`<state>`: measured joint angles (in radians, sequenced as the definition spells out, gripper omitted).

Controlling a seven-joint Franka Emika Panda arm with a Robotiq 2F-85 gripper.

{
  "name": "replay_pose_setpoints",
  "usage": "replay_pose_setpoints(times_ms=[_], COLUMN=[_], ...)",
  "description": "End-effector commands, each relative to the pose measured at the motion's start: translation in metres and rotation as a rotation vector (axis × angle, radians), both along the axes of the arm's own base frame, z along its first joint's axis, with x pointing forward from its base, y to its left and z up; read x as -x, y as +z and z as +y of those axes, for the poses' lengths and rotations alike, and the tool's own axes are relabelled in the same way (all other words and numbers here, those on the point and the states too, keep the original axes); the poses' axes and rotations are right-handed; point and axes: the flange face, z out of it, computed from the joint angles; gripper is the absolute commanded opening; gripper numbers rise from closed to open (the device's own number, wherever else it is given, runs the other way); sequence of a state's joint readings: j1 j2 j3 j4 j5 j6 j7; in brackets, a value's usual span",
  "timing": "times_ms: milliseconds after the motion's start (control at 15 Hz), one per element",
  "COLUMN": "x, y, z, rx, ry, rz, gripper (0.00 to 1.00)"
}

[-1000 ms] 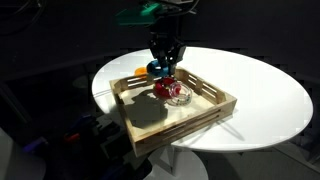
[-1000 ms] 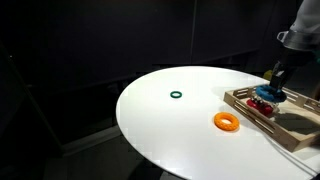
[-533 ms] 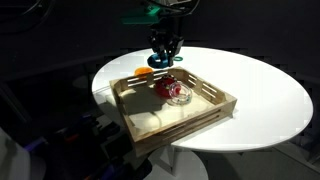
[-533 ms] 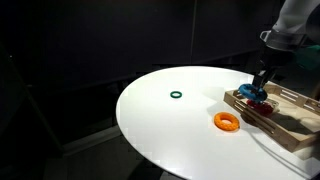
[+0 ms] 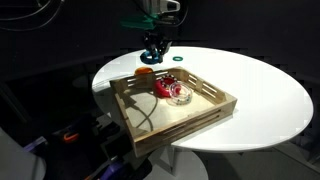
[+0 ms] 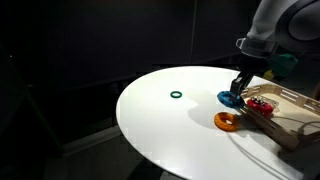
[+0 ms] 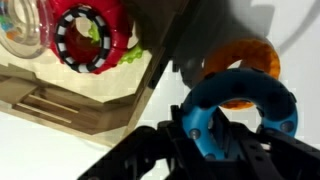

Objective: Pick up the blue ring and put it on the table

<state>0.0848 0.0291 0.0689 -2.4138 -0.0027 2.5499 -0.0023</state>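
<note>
My gripper [image 6: 236,93] is shut on the blue ring [image 6: 229,99] and holds it in the air just past the tray's edge, above the white table [image 6: 170,130]. In the wrist view the blue ring [image 7: 240,100] sits clamped between the dark fingers [image 7: 185,145], over an orange ring [image 7: 240,58] lying on the table. In an exterior view the gripper [image 5: 152,52] hangs behind the tray's far corner, and the blue ring can be seen there.
A light-wood tray [image 5: 200,112] holds a red and a clear ring-shaped object [image 5: 172,88], also seen in the wrist view [image 7: 85,35]. The orange ring [image 6: 227,121] lies beside the tray [image 6: 290,115]. A small dark green ring [image 6: 176,96] lies farther out on the table.
My gripper has lifted the blue ring out of the tray and carried it over the tray's edge, to above the table near the orange ring.
</note>
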Motion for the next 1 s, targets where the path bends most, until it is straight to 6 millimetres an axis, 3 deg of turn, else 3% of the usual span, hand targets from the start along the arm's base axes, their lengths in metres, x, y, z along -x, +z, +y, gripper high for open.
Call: replay_pose_setpoints(times_ms=[0, 67, 267, 467, 933], x=[-0.01, -0.01, -0.014, -0.018, -0.026], y=[-0.006, -0.009, -0.007, 0.008, 0.063], z=[0.019, 0.022, 0.023, 0.017, -0.015], rx=[-0.023, -0.019, -0.01, -0.014, -0.011], ry=[0.048, 0.057, 0.07, 0.078, 0.081], rz=[0.022, 0.028, 0.026, 0.016, 0.088], gripper=[0.12, 0.51, 0.75, 0.97, 1.0])
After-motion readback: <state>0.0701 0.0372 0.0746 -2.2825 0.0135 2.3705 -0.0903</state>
